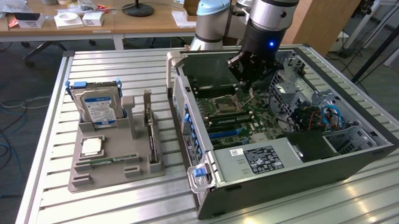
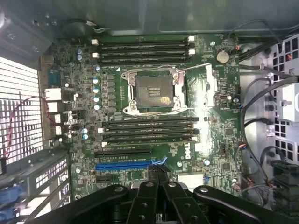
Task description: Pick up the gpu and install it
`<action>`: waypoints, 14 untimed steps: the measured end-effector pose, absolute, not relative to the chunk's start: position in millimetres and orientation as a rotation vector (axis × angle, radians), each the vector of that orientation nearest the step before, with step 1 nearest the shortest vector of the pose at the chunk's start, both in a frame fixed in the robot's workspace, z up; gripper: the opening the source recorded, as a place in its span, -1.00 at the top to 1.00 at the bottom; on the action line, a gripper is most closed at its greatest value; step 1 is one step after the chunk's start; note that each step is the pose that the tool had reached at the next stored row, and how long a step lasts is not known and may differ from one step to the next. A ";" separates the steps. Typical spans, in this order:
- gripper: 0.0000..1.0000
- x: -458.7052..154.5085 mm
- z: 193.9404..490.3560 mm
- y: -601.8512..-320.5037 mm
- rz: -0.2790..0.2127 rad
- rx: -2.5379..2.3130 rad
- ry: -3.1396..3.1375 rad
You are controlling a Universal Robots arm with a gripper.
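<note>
The gpu (image 1: 151, 133) is a thin card standing on edge in the grey fixture (image 1: 93, 179), at the exterior view's left of the open computer case (image 1: 281, 168). My gripper (image 1: 245, 83) hangs inside the case above the motherboard (image 1: 240, 114), well away from the card. In the wrist view its black fingers (image 2: 159, 173) meet tip to tip, shut, with nothing seen between them. They sit over the end of the blue expansion slot (image 2: 122, 166), which holds no card. The CPU socket (image 2: 153, 92) and the memory slots (image 2: 145, 46) lie further along the board.
The fixture also holds a blue-labelled hard drive (image 1: 96, 106) upright and a flat chip (image 1: 92, 146). Inside the case are a silver-grey power supply (image 1: 262, 159), cable bundles (image 1: 318, 116) and the metal drive cage (image 2: 287, 88). The case's rear grille (image 2: 18, 107) borders the board.
</note>
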State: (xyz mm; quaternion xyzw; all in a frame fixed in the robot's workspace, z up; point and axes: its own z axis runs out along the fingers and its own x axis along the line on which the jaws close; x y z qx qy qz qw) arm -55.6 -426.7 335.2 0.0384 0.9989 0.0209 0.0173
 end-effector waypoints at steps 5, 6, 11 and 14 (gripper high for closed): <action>0.80 -55.5 349.5 -426.6 0.065 0.120 3.102; 0.80 -55.5 352.1 -426.6 0.065 0.120 3.101; 0.80 -55.5 357.2 -426.6 0.067 0.120 3.099; 0.80 -55.5 357.3 -426.6 0.068 0.120 3.099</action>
